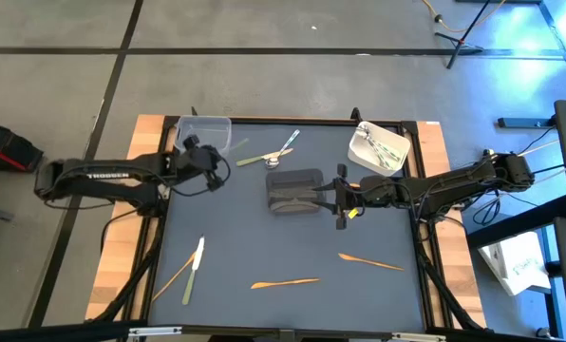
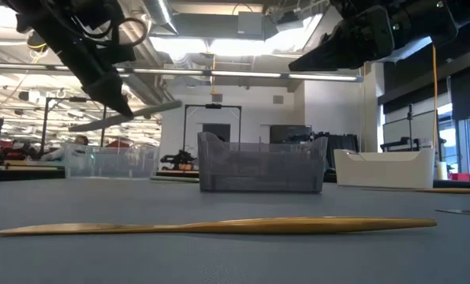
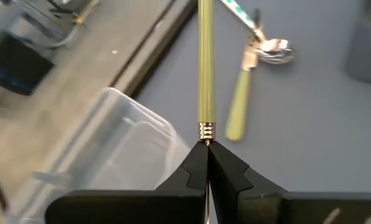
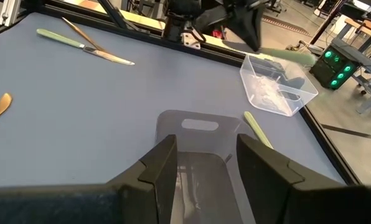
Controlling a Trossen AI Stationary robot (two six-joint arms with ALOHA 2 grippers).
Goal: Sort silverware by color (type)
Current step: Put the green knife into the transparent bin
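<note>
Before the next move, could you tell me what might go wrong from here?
The left gripper pinches the olive-green utensil near its middle, held near the clear plastic bin; it could swing or slip and land outside. The open right gripper hovers by the dark grey container and might nudge it.

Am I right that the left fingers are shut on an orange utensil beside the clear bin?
Not quite: the utensil is olive-green, not orange, as the left wrist view shows. The left fingers are indeed shut on its middle, beside the clear bin.
</note>
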